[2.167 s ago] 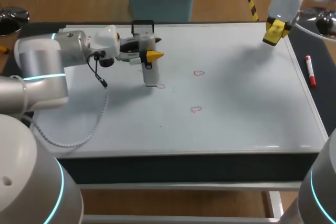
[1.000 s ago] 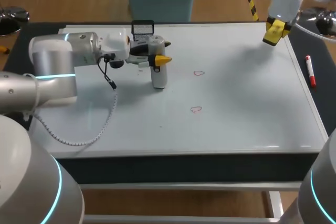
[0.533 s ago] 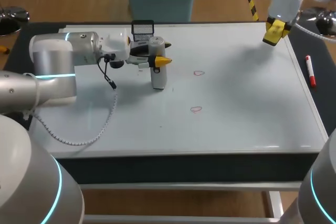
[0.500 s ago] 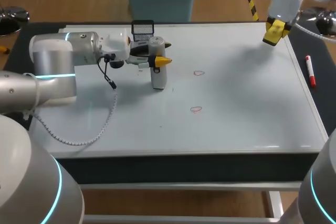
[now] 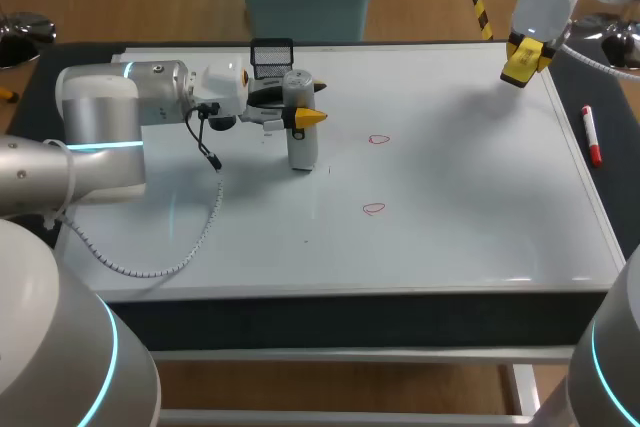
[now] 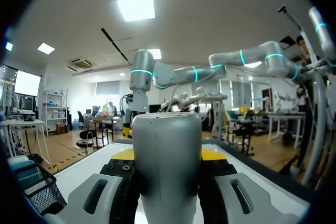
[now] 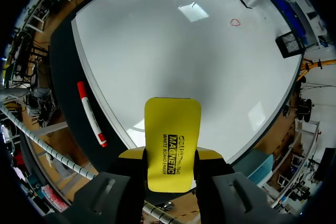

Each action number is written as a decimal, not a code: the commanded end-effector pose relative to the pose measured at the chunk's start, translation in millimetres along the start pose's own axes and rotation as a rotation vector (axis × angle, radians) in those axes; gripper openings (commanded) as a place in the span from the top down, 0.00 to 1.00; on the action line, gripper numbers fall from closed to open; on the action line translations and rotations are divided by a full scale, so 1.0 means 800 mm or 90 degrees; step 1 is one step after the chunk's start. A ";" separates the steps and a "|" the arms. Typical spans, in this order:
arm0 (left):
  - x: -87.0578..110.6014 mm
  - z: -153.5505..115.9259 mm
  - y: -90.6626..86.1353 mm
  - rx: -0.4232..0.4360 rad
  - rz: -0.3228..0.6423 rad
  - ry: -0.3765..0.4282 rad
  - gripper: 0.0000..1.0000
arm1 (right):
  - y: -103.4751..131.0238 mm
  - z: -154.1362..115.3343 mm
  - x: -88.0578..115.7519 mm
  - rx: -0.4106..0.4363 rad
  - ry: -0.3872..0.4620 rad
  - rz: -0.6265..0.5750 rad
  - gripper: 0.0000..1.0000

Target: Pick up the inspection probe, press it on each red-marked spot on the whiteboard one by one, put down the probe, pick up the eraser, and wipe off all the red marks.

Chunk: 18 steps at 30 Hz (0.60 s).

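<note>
In the head view, my left gripper (image 5: 300,115) was clamped on the inspection probe (image 5: 301,137), which stood upright with its tip on the whiteboard (image 5: 450,197). One red mark (image 5: 378,139) lay near at 3 o'clock from the probe, and a second red mark (image 5: 373,209) at 4 o'clock. I judged the left arm far better placed for both.

In the left wrist view, the probe filled the gap, with both fingers against its sides. No marks showed.

In the right wrist view, my right gripper (image 7: 170,156) was closed on the yellow eraser (image 7: 171,150), with the marks well ahead of it at 12 o'clock.
</note>
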<state>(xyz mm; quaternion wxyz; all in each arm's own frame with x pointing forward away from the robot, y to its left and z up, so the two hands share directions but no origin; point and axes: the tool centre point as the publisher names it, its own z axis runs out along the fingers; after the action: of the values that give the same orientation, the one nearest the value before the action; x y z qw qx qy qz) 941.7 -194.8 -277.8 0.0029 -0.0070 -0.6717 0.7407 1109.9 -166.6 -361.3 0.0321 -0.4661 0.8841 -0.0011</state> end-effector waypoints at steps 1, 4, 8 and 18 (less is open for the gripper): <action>0.000 -0.002 -0.007 0.009 0.003 0.002 1.00 | -0.001 -0.002 0.001 0.000 0.002 -0.002 1.00; -0.004 -0.009 -0.019 0.019 0.007 0.002 1.00 | -0.001 -0.002 0.001 0.000 0.002 -0.002 1.00; -0.014 -0.031 -0.037 0.031 0.008 -0.009 1.00 | -0.001 -0.002 0.001 0.000 0.002 -0.002 1.00; -0.052 -0.108 -0.073 0.034 0.028 -0.080 1.00 | -0.001 -0.002 0.001 0.000 0.002 -0.002 1.00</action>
<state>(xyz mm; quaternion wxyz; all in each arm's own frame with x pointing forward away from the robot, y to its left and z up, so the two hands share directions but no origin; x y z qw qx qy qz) 989.6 -120.6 -234.5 -0.0532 0.0214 -0.6495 0.7582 1109.9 -166.6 -361.3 0.0321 -0.4661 0.8841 -0.0011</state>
